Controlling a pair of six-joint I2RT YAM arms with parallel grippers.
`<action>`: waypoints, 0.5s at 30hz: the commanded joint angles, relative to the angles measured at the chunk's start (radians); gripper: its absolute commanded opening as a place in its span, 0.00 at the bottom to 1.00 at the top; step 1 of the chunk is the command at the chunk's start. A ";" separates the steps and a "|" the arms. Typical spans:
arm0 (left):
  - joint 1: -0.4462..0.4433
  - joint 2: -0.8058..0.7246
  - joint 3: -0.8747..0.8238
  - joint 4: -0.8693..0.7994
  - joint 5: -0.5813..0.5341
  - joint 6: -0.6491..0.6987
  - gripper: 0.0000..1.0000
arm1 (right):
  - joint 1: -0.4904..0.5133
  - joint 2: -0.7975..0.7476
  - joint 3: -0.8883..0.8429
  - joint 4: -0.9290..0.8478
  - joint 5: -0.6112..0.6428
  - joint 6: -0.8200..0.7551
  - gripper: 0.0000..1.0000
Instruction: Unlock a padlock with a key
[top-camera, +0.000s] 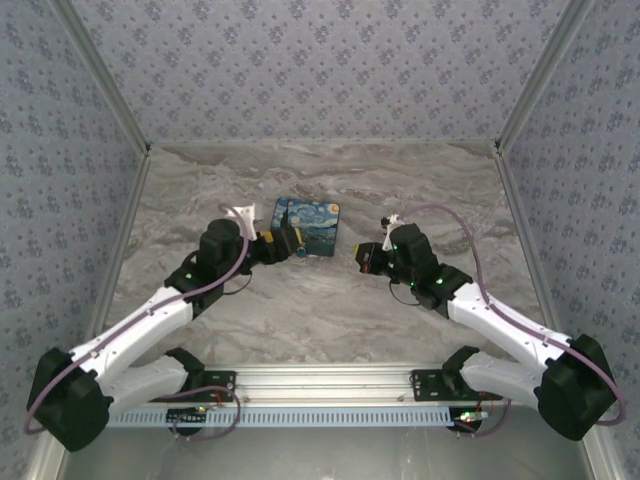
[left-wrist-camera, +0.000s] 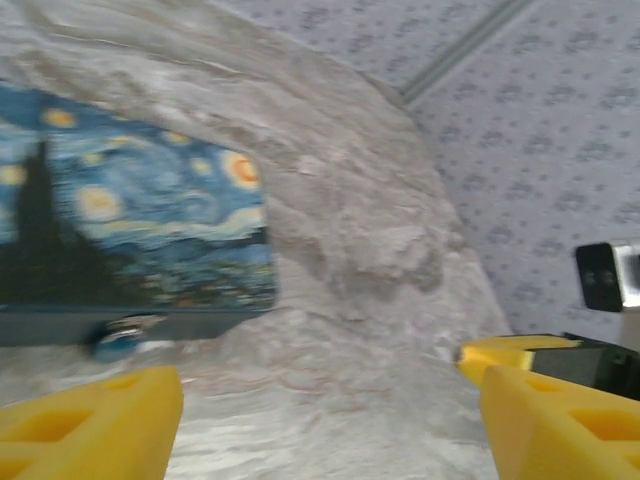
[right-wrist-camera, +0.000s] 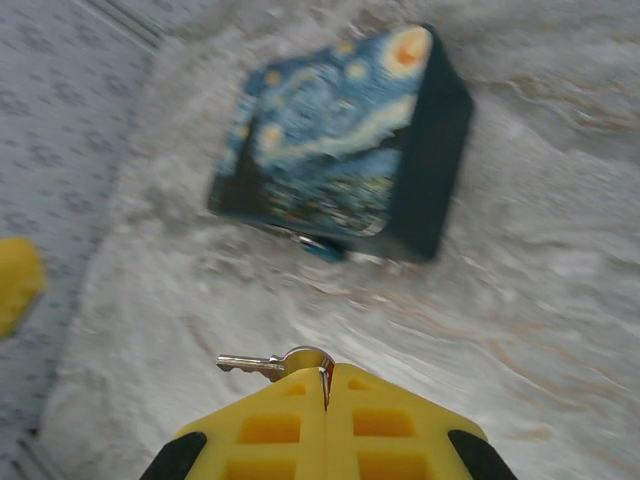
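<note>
Two arms reach toward the starry-night box (top-camera: 308, 226), which stands near the middle of the marbled table (top-camera: 300, 320). On my right wrist camera the right gripper (right-wrist-camera: 325, 385) has its yellow fingers pressed together on the key (right-wrist-camera: 262, 364). The round bow is pinched at the fingertips and the blade sticks out to the left in that view, clear of the table.

Beyond it the padlock (right-wrist-camera: 322, 247) sits at the foot of the box's near edge, a small teal body with a glint of metal. The blur keeps me from telling how it is fastened.

The left gripper (left-wrist-camera: 320, 410) has its fingers spread wide with nothing between them. On its wrist camera the padlock shows low against the box's dark side wall, above the left-hand finger. From overhead, the left gripper is just beside the box's near edge, and the right one stands a little apart to the box's right.
</note>
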 joint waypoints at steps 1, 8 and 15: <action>-0.050 0.056 0.069 0.092 0.029 0.011 0.70 | 0.030 -0.013 0.018 0.094 0.029 0.085 0.00; -0.112 0.163 0.127 0.139 0.028 0.017 0.52 | 0.082 -0.006 0.069 0.080 0.041 0.090 0.00; -0.152 0.215 0.166 0.134 0.031 0.031 0.41 | 0.101 0.000 0.074 0.082 0.048 0.092 0.00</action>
